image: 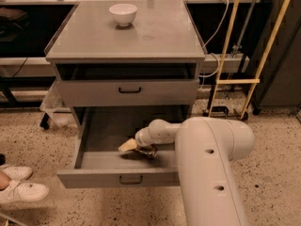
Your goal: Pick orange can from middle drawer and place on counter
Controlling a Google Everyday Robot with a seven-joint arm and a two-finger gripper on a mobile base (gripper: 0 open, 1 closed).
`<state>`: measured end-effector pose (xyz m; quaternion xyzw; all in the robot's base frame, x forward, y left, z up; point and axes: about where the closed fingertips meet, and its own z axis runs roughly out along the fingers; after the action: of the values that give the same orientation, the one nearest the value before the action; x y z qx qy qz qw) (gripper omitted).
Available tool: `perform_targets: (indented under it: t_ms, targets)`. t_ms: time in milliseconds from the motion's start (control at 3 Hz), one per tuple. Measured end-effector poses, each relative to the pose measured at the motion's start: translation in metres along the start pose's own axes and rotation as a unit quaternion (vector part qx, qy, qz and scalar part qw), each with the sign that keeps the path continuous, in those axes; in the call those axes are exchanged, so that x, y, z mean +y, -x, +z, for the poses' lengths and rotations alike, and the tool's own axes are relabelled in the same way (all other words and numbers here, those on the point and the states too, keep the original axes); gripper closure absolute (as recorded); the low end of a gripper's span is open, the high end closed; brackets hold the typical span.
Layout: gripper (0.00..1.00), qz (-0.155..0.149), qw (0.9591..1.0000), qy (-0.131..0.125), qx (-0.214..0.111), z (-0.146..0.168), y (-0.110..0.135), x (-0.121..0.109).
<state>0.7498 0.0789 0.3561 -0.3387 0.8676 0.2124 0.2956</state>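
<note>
I note a white bowl [123, 13] upright near the counter's [146, 39] far edge, left of centre; white sneakers [19, 188] on the floor [277, 173], lower left.

The table [160, 32] is smooth, matt grey metal with a faint sheen toward its back edge. Near the middle of its back edge, the white bowl [123, 13] looks glazed and glossy. The middle drawer [99, 161] is the same dull grey metal, with a dark handle [131, 179]. The gripper [130, 146], low over the drawer floor near the front wall, looks pale yellowish and matt. The arm [207, 164] is smooth cream plastic. The orange can [149, 151], just beside the gripper, glints like shiny metal. The floor [273, 173] is speckled stone.
</note>
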Motion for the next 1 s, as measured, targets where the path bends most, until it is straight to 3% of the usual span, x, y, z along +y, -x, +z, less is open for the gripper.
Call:
perform_targets:
  t_ms: [333,667,1000]
  targets:
    - [0.00,0.000,1.0000,0.000,0.000,0.000,0.000,0.000]
    - [0.00,-0.016,0.9997,0.019,0.000,-0.011,0.001,-0.003]
    - [0.00,-0.010,0.9997,0.012,0.017,-0.004,-0.007,-0.007]
